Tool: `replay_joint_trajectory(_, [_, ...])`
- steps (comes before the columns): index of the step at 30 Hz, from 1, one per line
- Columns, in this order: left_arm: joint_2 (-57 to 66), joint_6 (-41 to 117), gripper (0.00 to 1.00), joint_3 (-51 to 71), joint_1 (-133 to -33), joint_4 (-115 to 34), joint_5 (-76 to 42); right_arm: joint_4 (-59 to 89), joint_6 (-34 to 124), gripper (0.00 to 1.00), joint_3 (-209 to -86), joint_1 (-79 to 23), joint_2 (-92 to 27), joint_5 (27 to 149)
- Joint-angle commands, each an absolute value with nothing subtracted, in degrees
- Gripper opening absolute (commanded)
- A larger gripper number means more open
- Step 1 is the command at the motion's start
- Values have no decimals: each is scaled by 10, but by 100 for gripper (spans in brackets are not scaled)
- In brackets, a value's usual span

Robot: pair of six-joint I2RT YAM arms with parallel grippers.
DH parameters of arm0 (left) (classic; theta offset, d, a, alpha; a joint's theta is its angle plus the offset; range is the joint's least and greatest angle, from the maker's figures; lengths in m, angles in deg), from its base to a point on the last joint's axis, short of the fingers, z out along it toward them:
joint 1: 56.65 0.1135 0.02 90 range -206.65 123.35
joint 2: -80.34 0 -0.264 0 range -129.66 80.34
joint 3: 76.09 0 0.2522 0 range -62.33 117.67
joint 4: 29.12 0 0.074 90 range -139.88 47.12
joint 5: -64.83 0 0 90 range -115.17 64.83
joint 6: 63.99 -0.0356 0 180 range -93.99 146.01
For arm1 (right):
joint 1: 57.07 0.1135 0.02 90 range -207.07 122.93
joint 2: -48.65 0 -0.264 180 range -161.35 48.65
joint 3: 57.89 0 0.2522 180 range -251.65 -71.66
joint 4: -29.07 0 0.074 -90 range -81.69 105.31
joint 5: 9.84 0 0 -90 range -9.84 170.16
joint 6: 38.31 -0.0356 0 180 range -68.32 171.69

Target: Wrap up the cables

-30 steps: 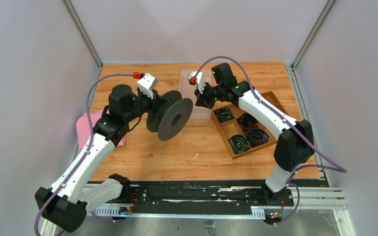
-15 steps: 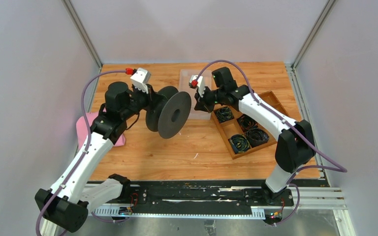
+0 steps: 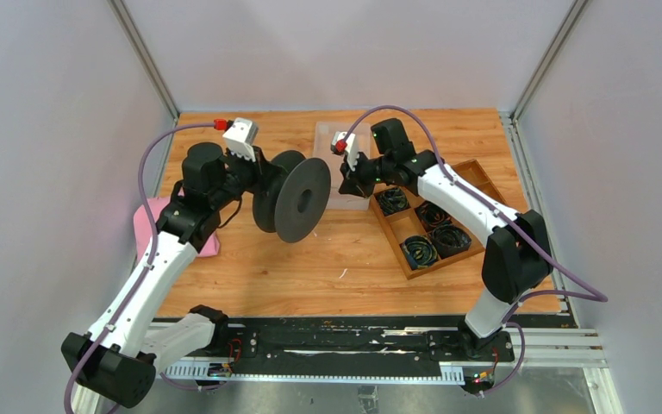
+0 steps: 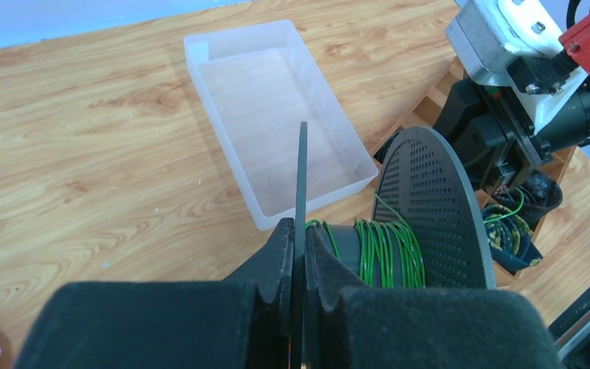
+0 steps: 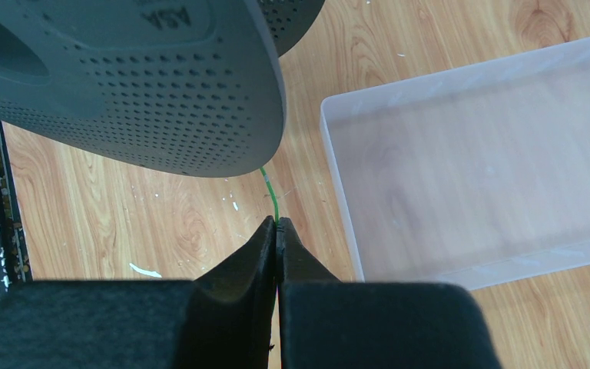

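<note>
Holding the spool: the left gripper (image 4: 298,234) was closed on the thin rim of the near flange of the black spool (image 3: 302,200), carrying it on its side above the table (image 3: 310,267).
Left claw opening: almost fully closed, only the flange edge between the fingers.
Right claw: the right gripper (image 5: 276,229) was shut tight, pinching a single strand of green cable (image 5: 270,192) at its fingertips.
Right claw position: just beside the far, perforated flange, near the clear plastic bin (image 4: 269,108).
Cable location: most of the green cable was wound around the spool's hub, between the two flanges; one strand ran out past the far flange to the right fingertips.
Strand condition: straight and thin in the right wrist view.
Wooden tray (image 3: 448,264): on the table at the right, its compartments holding dark coiled bundles (image 3: 420,251).
Pink cloth (image 3: 151,220): at the table's left edge, beneath the left arm.
</note>
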State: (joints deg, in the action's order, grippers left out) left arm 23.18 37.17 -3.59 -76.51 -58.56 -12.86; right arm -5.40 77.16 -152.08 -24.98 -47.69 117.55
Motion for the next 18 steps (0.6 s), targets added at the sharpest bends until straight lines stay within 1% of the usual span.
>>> replay_joint_trajectory(1, [239, 387, 0, -4, -752, -561, -158, -62, 768, 1, -1501, -257, -473, 1184])
replay_joint_trajectory(12, [235, 416, 0, 15, -751, -581, -207, -61, 748, 1, -1472, -255, -478, 1214])
replay_joint_trajectory(18, [225, 439, 0, 22, -750, -592, -243, -20, 709, 1, -1442, -249, -480, 1232])
